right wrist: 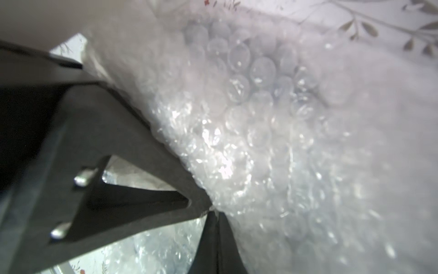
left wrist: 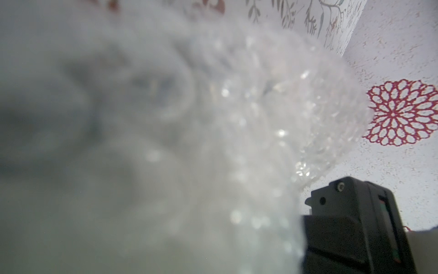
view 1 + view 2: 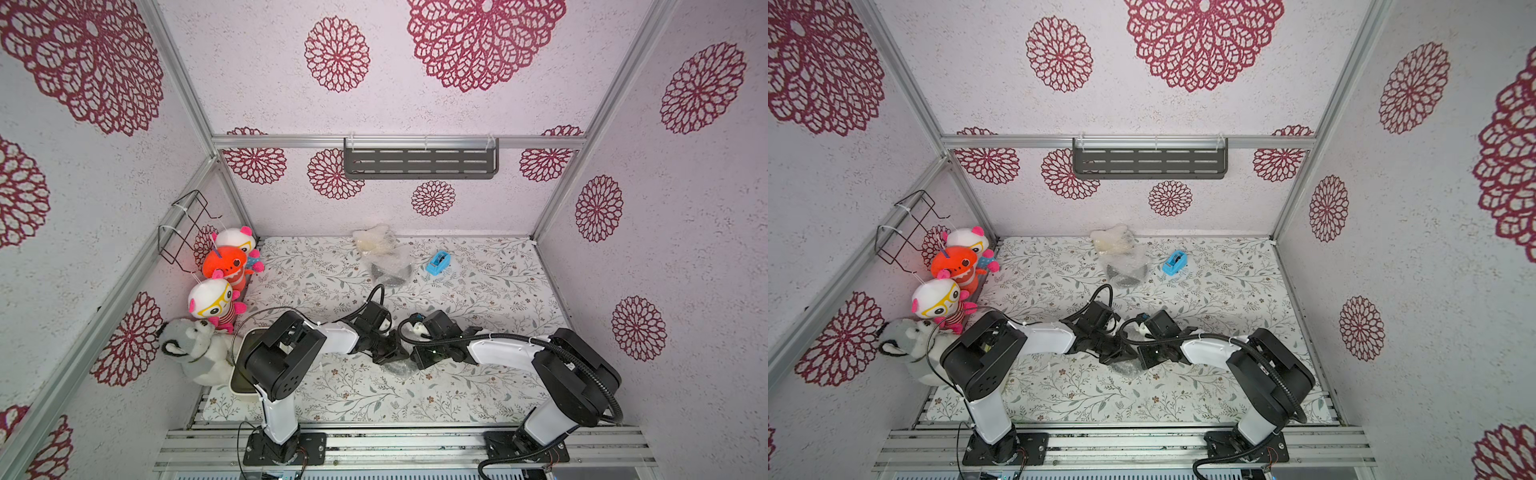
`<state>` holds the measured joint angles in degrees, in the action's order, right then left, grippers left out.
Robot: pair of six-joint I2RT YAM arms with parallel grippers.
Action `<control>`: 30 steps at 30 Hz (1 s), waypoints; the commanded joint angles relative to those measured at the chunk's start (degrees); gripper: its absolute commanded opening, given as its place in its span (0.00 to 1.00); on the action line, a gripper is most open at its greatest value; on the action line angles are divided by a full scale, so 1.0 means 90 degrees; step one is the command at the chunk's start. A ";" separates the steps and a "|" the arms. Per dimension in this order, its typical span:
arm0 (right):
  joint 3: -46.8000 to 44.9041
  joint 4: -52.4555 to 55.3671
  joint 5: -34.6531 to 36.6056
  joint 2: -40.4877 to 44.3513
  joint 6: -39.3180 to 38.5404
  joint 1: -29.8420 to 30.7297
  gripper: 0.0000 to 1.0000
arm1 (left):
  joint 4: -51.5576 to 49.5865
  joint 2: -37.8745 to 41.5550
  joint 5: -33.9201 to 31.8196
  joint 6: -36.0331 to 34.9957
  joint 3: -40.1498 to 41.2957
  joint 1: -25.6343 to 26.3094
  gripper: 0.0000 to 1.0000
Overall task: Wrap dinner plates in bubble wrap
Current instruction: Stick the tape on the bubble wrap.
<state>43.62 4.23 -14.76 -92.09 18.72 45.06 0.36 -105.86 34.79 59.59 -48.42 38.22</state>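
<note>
Bubble wrap (image 1: 260,118) sits pinched in the closed right end effector (image 1: 211,210); left end effector (image 3: 392,358) also closed, hold hidden.

— What do you look like from above?
— My left arm (image 3: 340,337) and right arm (image 3: 503,353) are glossy white shells between bulky black joints. Each stands on a black base plate (image 3: 311,446) at the frame's lower edge.
— Any cables?
— A ribbed black hose (image 3: 453,340) on the right arm, a looped black cable (image 3: 374,287) on the left.
— And up close?
— My fingers (image 1: 106,132) are matte black, with two silver screws (image 1: 83,178) at lower left.
</note>
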 commanded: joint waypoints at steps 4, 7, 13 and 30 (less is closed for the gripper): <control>0.0532 0.1021 0.0125 0.0296 -0.0063 0.0123 0.00 | -0.0732 -0.0295 -0.0700 -0.0069 0.0107 0.0028 0.00; 0.0006 0.0477 0.0159 -0.0102 0.0345 0.0169 0.00 | -0.0754 -0.0281 -0.0735 -0.0040 0.0131 0.0033 0.00; 0.0201 0.0665 0.0264 0.0144 0.0222 0.0245 0.00 | -0.0833 -0.0166 -0.0853 -0.0026 0.0175 0.0041 0.00; -0.0109 0.0465 -0.0017 -0.0231 0.0289 0.0290 0.00 | -0.0832 0.0123 -0.0921 -0.0089 0.0206 0.0043 0.00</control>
<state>44.40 5.80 -13.87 -92.27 21.10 47.20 -1.06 -104.77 32.21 59.59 -48.56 38.52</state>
